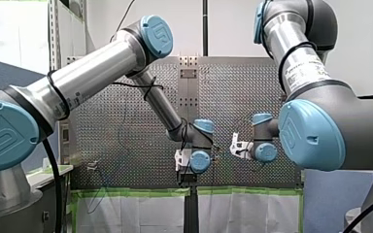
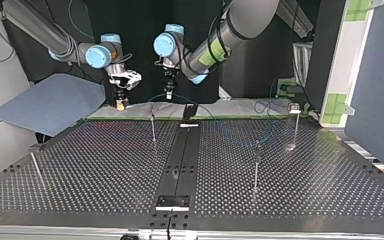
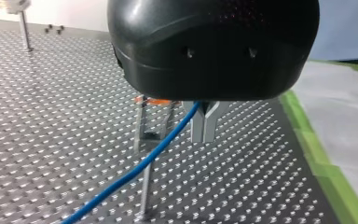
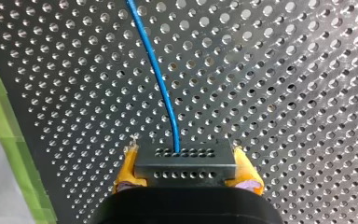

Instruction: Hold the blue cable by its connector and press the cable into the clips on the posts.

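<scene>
My right gripper is closed on the black connector, with a yellow pad at each end. The blue cable leaves the connector over the table. My left gripper has its fingers pressed together. The cable passes their upper part, and the gripper's body hides whether they pinch it. Behind stands a post with an orange clip, partly hidden. The top view shows both grippers near each other at the table's far edge.

- Thin posts stand well apart on the perforated table, with broad bare lanes between them.
- The blue cable sags over the table's far edge in the top view, strung from the connector clamped by my right gripper.
- One of the posts stands just beside my left gripper, whose closed fingers pinch the cable.
</scene>
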Controlling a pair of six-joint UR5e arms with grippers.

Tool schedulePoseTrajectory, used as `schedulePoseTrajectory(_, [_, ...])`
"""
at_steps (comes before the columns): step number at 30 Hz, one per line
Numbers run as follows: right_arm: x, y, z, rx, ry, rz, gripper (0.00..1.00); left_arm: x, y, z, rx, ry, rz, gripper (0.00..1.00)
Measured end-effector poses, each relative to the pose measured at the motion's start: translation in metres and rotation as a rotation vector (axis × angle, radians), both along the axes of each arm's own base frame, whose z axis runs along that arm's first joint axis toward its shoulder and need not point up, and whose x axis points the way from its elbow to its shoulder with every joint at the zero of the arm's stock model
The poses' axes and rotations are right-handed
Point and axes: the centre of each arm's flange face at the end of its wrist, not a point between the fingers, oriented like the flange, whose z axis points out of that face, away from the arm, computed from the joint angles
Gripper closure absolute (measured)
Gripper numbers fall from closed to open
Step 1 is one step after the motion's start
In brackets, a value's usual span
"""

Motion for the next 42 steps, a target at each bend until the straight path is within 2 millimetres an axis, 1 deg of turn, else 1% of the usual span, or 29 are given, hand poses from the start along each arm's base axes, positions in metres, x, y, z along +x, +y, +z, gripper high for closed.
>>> schedulePoseTrajectory(3, [-0.004, -0.005, 0.001, -0.001, -0.01, 0.013, 1.0, 0.002, -0.003, -0.006, 0.012, 0.012, 0.005, 0.99])
schedulePoseTrajectory(7, [-0.009, -0.01, 0.002, 0.0, -0.02, 0.033, 1.0, 0.01, -0.009, -0.002, 0.001, 0.006, 0.011, 0.99])
schedulePoseTrajectory(13, [-0.014, -0.013, 0.002, 0.006, -0.031, 0.063, 1.0, 0.024, -0.021, 0.013, -0.052, -0.027, 0.017, 0.99])
schedulePoseTrajectory(22, [-0.022, -0.017, 0.0, 0.013, -0.038, 0.074, 1.0, 0.047, -0.039, 0.042, -0.129, -0.086, 0.024, 0.99])
schedulePoseTrajectory(25, [-0.028, -0.019, -0.004, 0.021, -0.038, 0.064, 1.0, 0.051, -0.042, 0.048, -0.141, -0.097, 0.026, 0.99])
schedulePoseTrajectory(27, [-0.032, -0.02, -0.011, 0.035, -0.035, 0.058, 1.0, 0.053, -0.043, 0.049, -0.152, -0.103, 0.028, 0.99])
schedulePoseTrajectory(30, [-0.035, -0.02, -0.02, 0.051, -0.028, 0.052, 1.0, 0.054, -0.042, 0.05, -0.175, -0.105, 0.038, 0.99])
schedulePoseTrajectory(32, [-0.036, -0.021, -0.022, 0.056, -0.026, 0.051, 1.0, 0.052, -0.043, 0.05, -0.19, -0.102, 0.049, 0.99])
schedulePoseTrajectory(42, [-0.037, -0.022, -0.023, 0.061, -0.02, 0.048, 1.0, 0.035, -0.05, 0.048, -0.195, -0.085, 0.061, 0.99])
